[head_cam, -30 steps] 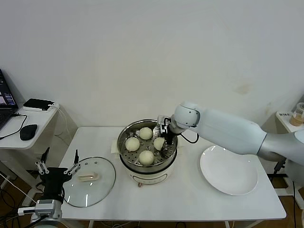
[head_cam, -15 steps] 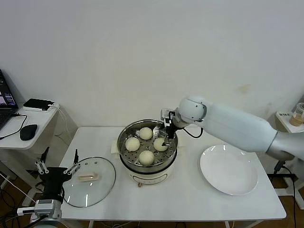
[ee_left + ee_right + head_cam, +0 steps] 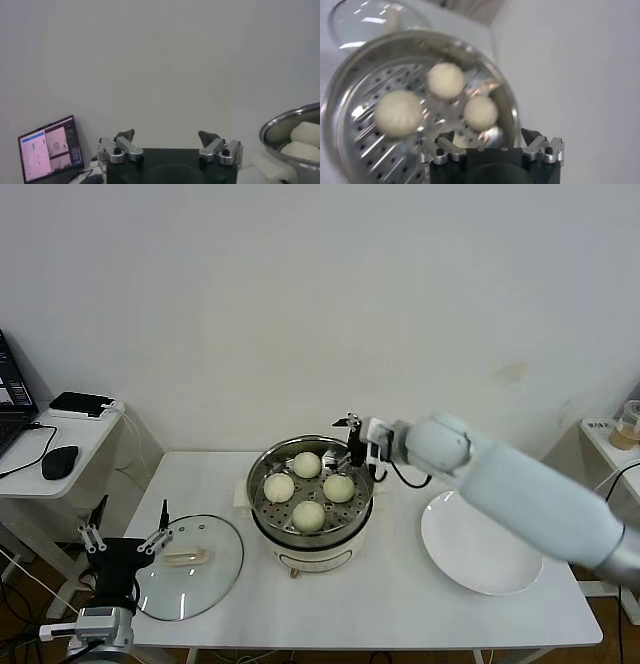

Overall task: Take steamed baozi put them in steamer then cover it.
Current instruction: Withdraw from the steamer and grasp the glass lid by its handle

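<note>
Four steamed baozi [image 3: 307, 489] are sitting in the steamer [image 3: 311, 529]; the right claw [image 3: 357, 442] is hovering spread, empty, at its far-right rim, while the left claw [image 3: 126, 532] is waiting spread beside the cover [image 3: 188, 566].

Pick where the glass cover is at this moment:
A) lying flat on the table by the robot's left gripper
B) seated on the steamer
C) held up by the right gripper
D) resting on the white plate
A: the cover lies flat on the table next to the left gripper, and the steamer stands uncovered.
</note>
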